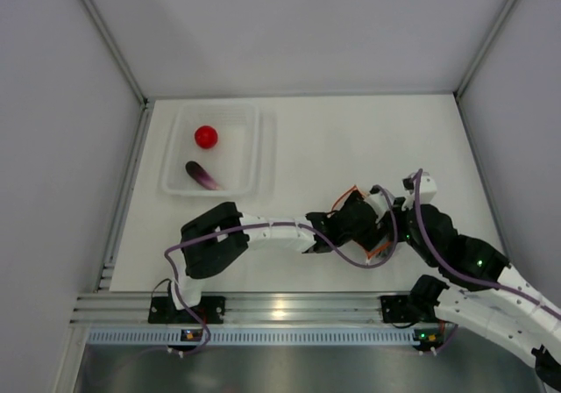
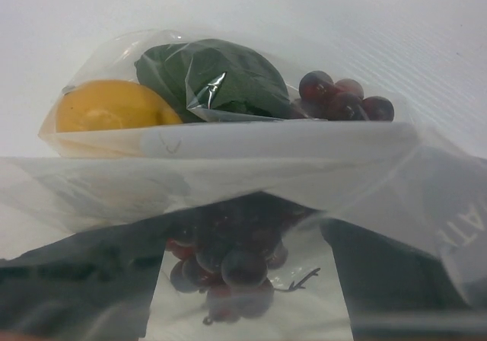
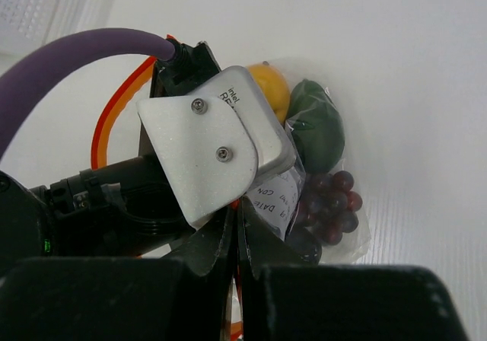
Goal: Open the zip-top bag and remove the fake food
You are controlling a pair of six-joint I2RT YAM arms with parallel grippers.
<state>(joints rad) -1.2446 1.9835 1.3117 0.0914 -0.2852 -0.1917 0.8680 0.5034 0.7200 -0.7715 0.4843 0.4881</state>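
The right gripper is pressed together, pinching the near edge of the zip-top bag by its white label. The left gripper is spread wide, and clear plastic lies over both dark fingers. Inside the bag are a lemon, a dark green oval and a grape bunch. The left arm reaches rightward, low across the table. The right arm bends in to meet it. Far left, a tomato and an eggplant lie in the clear tray.

yellow lemon, green oval, purple grapes
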